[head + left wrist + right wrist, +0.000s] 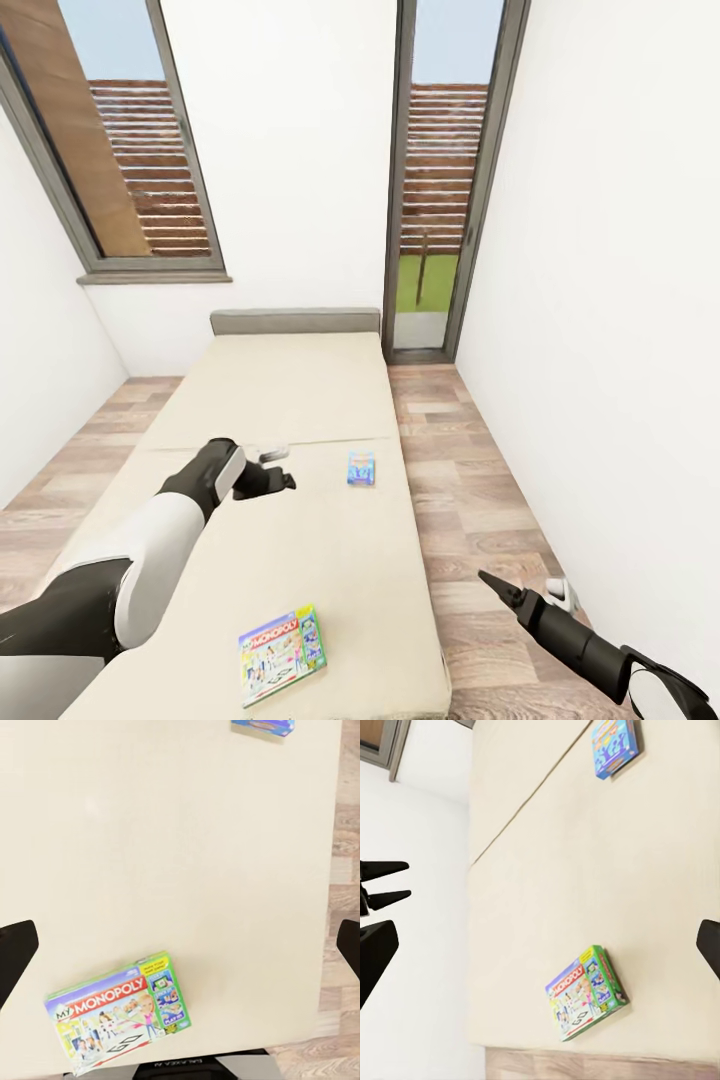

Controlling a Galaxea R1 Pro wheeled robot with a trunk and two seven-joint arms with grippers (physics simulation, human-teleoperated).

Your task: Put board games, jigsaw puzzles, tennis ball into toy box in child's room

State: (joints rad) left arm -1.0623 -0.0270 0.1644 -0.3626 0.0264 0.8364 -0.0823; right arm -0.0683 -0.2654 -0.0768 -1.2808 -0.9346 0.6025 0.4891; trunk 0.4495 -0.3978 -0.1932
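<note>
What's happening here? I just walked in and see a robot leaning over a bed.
The robot stands at the foot of the bed, where two board games lie flat on the mattress: a Monopoly box near the foot and a small blue box further up. Its left gripper hangs over the middle of the mattress with jaws open, holding nothing. Its right gripper is off the bed's side, over the wood floor, also empty. Neither game has been picked up yet.

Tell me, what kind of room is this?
Most likely a bedroom. A wide bed with a beige mattress and a grey headboard stands on a wood-plank floor, and two board games lie on it: a Monopoly box and a small blue box.
</note>
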